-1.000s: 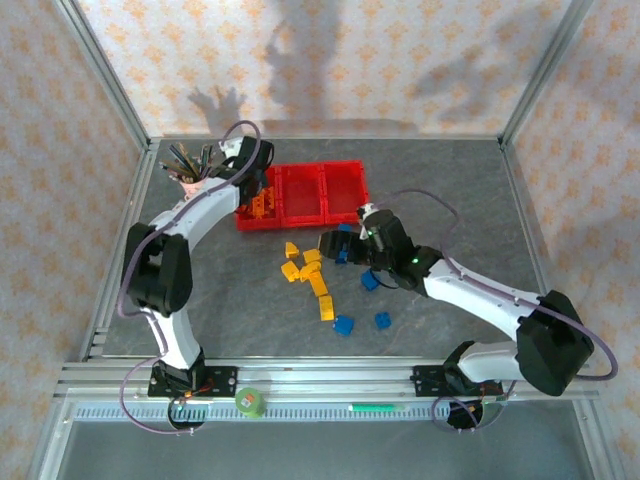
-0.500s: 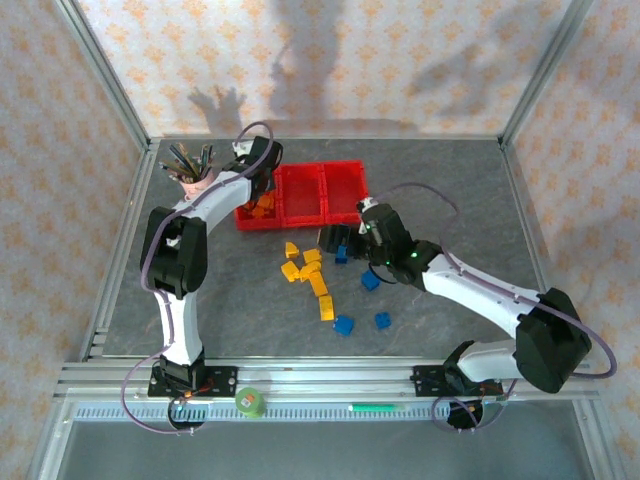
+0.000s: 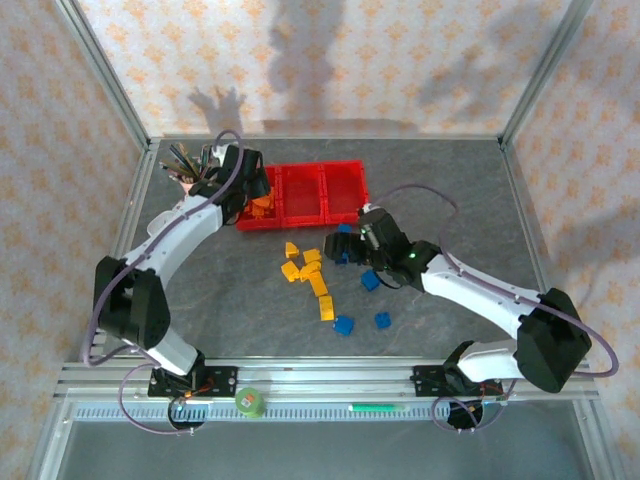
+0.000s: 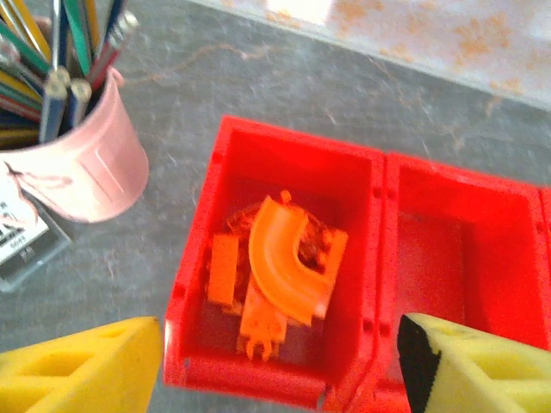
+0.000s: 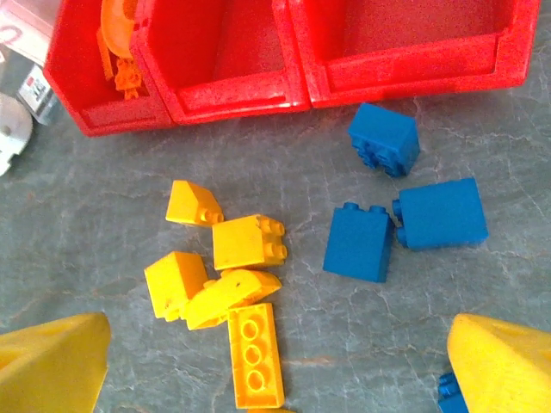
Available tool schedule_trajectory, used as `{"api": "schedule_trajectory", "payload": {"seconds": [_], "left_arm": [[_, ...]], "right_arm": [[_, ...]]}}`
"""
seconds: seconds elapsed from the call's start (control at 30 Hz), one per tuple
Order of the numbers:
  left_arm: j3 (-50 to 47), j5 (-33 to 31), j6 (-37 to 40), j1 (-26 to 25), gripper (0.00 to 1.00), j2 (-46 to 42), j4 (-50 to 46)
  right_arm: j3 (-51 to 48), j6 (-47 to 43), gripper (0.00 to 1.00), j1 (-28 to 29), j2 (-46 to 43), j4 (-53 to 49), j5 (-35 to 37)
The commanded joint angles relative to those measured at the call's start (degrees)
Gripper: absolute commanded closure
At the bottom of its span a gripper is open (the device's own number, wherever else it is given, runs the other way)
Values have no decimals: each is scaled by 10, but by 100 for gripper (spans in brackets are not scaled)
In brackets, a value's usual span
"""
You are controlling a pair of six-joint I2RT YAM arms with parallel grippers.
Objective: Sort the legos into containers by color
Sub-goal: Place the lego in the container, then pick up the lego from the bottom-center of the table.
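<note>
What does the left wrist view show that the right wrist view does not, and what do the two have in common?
Left wrist view, not the right wrist: the pens in the pink cup standing on the table left of the containers, and the curved orange arch seen whole, lying on the other orange legos. Right wrist view, not the left wrist: the yellow legos and blue legos loose on the table in front of the containers. Both: the red containers, with orange legos at their left end.
</note>
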Motion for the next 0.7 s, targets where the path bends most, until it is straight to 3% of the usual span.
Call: {"api": "schedule_trajectory", "payload": {"seconds": [0.0,0.17,0.67], "left_arm": [[-56,39,-15,-25,21,-41,9],[-153,45,-36,-76,13,-128,23],[-418,115,-169,-191,1,-390,63]], "right_arm": [[20,-14,0,23,11,-41,53],[18,-13,0,58,26,-62,85],[-33,31,2,151,73,-41,121]]}}
